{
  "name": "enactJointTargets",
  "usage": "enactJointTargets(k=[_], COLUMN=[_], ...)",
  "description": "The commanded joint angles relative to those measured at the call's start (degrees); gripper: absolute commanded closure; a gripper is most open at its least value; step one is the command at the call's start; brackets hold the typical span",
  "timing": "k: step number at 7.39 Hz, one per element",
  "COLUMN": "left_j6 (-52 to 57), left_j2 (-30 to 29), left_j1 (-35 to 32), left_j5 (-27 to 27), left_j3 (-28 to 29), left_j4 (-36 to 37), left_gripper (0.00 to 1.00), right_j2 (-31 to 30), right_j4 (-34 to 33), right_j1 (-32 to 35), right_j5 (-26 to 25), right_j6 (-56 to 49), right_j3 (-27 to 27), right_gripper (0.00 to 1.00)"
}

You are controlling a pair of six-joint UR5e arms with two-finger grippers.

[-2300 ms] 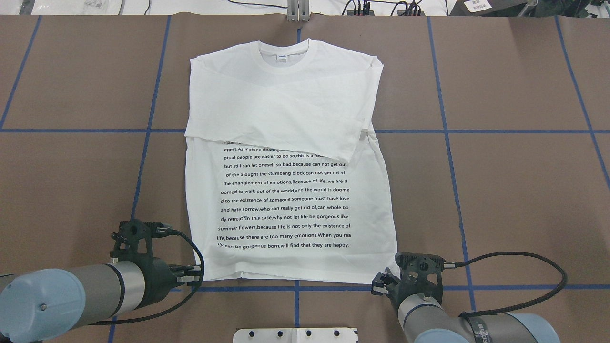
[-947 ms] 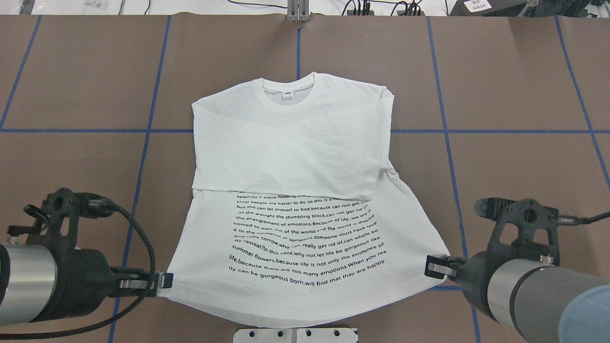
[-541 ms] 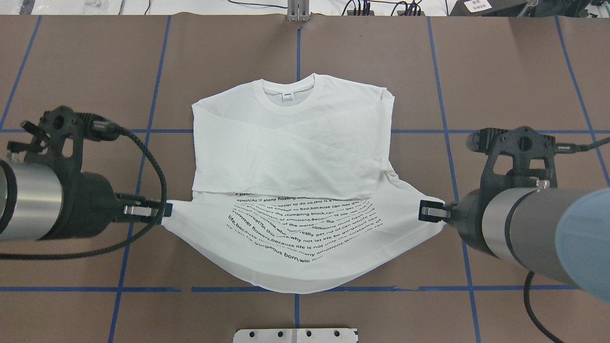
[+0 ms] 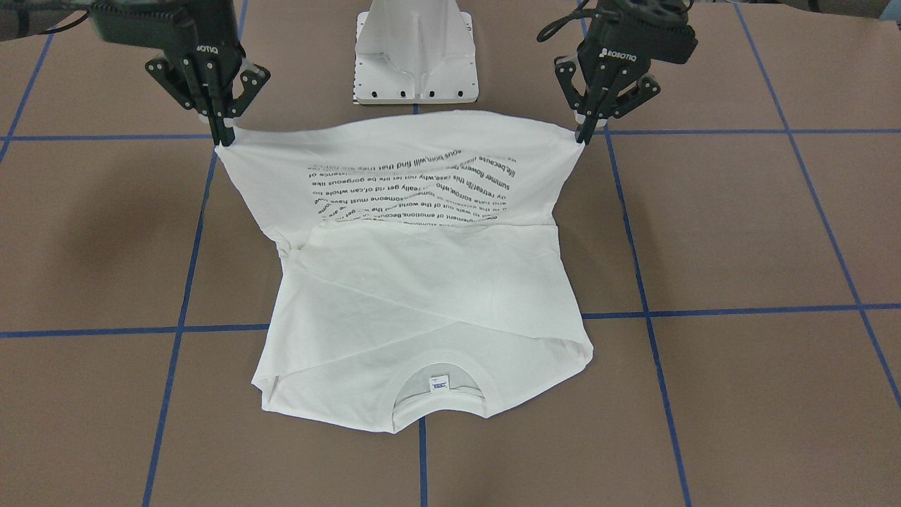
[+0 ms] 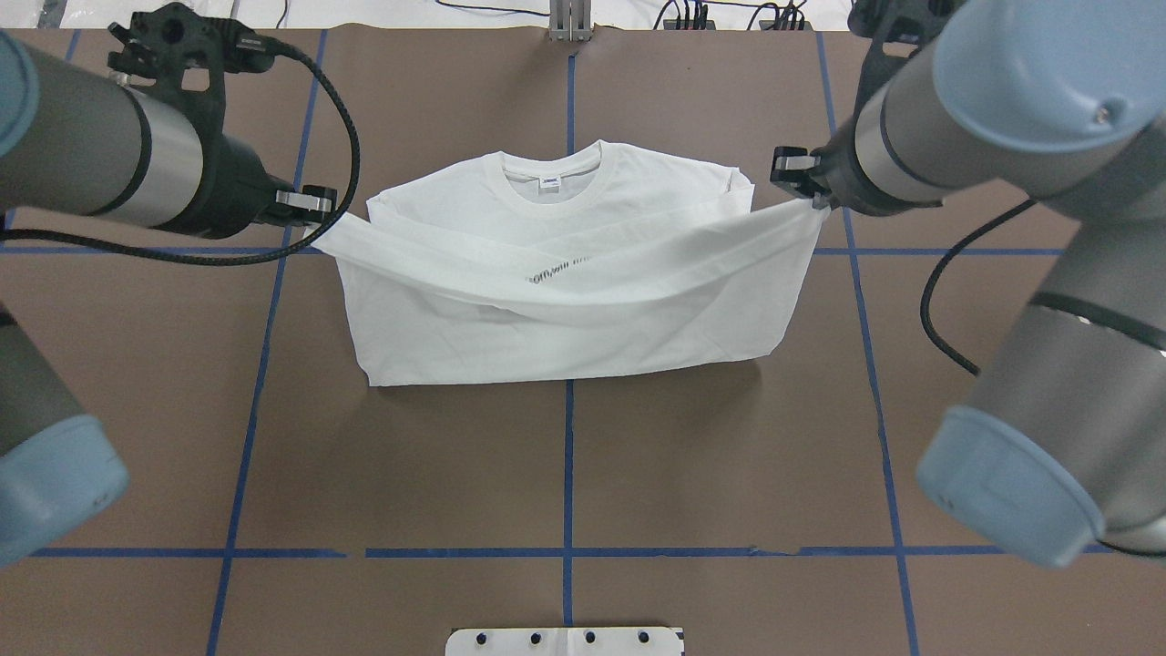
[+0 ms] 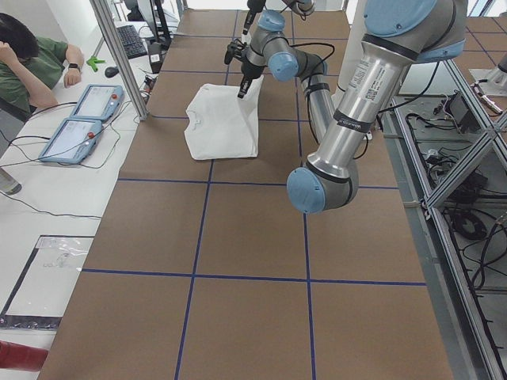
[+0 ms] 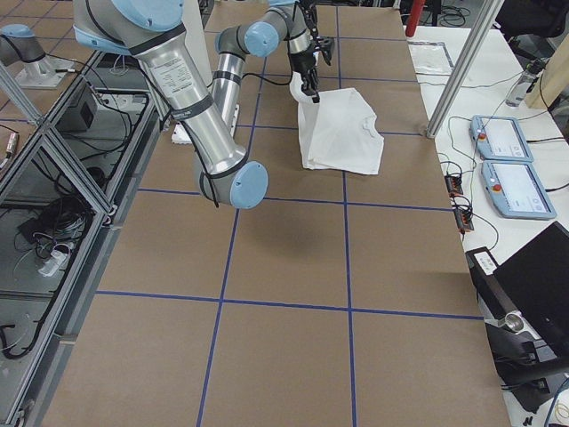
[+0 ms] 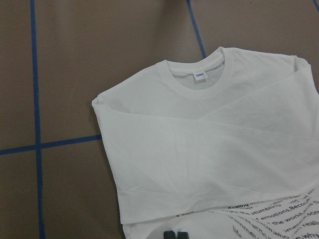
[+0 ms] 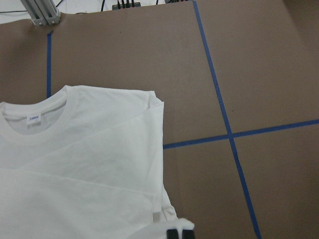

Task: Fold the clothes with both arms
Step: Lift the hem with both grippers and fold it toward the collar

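One white long-sleeved shirt [image 5: 565, 342] lies in the middle of the brown-papered table [image 5: 410, 474], collar [image 5: 552, 204] toward the edge far from the robot and both sleeves [image 4: 422, 282] crossed over the chest. Its lower half is lifted off the surface and hangs as a stretched band between the two arms. Each hem corner is pinched: the left gripper [image 4: 583, 134] has its jaws closed on one corner, and the right gripper [image 4: 222, 135] has its jaws closed on the other, fingers pointing down. Held at both corners and pulled apart, the hem runs nearly straight. That looks meant to let the bottom half travel over and settle evenly on the crossed sleeves near the collar. The block of printed text [image 4: 415, 186] on the raised cloth faces away from the robot and sags a little at its centre. The chest part rests flat beneath, among blue tape lines [image 5: 567, 474], and the white pedestal base [image 4: 415, 63] stands behind the raised hem on the robot's side.
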Motion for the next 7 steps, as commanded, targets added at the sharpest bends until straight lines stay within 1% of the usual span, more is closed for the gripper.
enactJointTargets(k=[1,2,3,4,5,6,7], left_j6=[2.63,2.64,2.64,2.81,2.81,2.81,2.81], left_j2=[-1.95,-3.96,-5.55,-7.13,-8.88,-9.77,-9.43], left_j1=[-3.87,-3.88,-3.88,-3.71,-3.53,-2.75,-0.91], left_j5=[0.16,2.85,4.36,4.38,4.46,4.55,4.64], left_j3=[12.25,20.32,29.45,38.51,45.47,49.11,50.54], left_j4=[-9.63,-15.26,-22.63,-30.44,-35.48,-37.79,-38.86], left_gripper=[1.0,1.0,1.0,1.0,1.0,1.0,1.0], right_j2=[4.88,8.4,10.18,11.15,12.29,13.0,12.92], right_j4=[9.99,15.43,22.27,26.78,29.26,31.28,32.78], right_j1=[4.97,4.98,4.89,4.71,4.36,3.4,1.65], right_j5=[1.29,0.94,0.76,0.5,0.5,-0.11,-1.86], right_j6=[-2.84,-2.67,-2.32,-2.58,-2.67,-2.59,-2.41], right_j3=[-16.1,-25.32,-33.85,-39.68,-44.52,-48.14,-50.44], right_gripper=[1.0,1.0,1.0,1.0,1.0,1.0,1.0])
